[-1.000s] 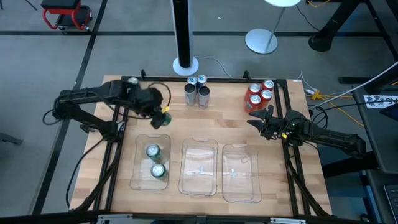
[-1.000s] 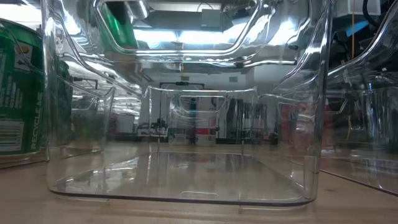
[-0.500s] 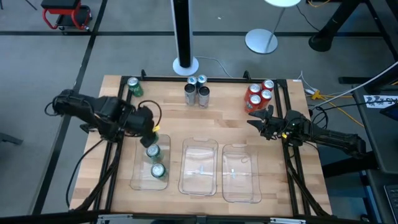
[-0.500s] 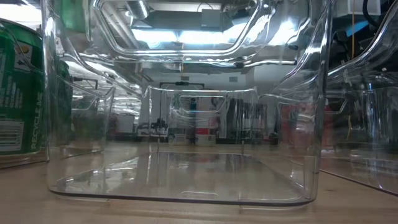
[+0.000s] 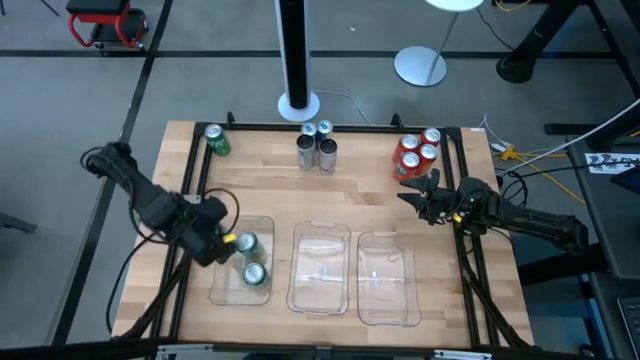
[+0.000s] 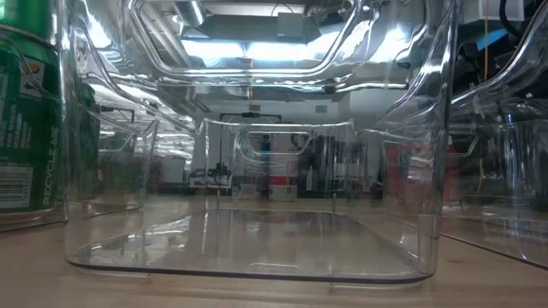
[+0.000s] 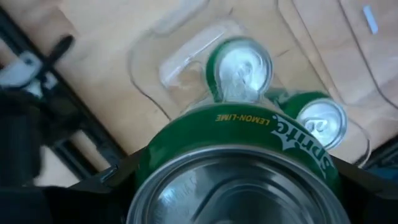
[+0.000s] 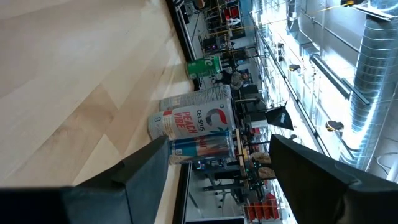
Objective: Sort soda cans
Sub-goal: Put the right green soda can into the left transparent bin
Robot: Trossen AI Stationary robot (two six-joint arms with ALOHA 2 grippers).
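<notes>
Green can (image 7: pixel 239 168) sits clamped between the fingers of the left gripper (image 5: pixel 222 240), "LEMON-LIME" lettering legible on its wall in the left wrist view, silver end facing the camera. The gripper hangs over the near-left part of the table, at the outer edge of the left clear tray (image 5: pixel 262 225). Just beyond the held can, two more green cans (image 5: pixel 247 243) stand upright inside that tray, one touching or nearly touching the other. In the low view one of them shows as a green wall at the frame's edge, seen through the tray.

A fourth green can (image 5: pixel 215 139) stands alone at the table's far-left corner, well away from the left gripper.

Silver-grey cans (image 5: pixel 316 148) are clustered at the far middle edge. Red cans (image 5: pixel 417 152) are clustered at the far right, just ahead of the right gripper (image 5: pixel 410 191).

Right gripper: fingers spread, nothing between them, hovering near the red group and pointing toward the table's middle.

Middle tray (image 5: pixel 319 268) and right tray (image 5: pixel 388 277) lie side by side between the two grippers.
</notes>
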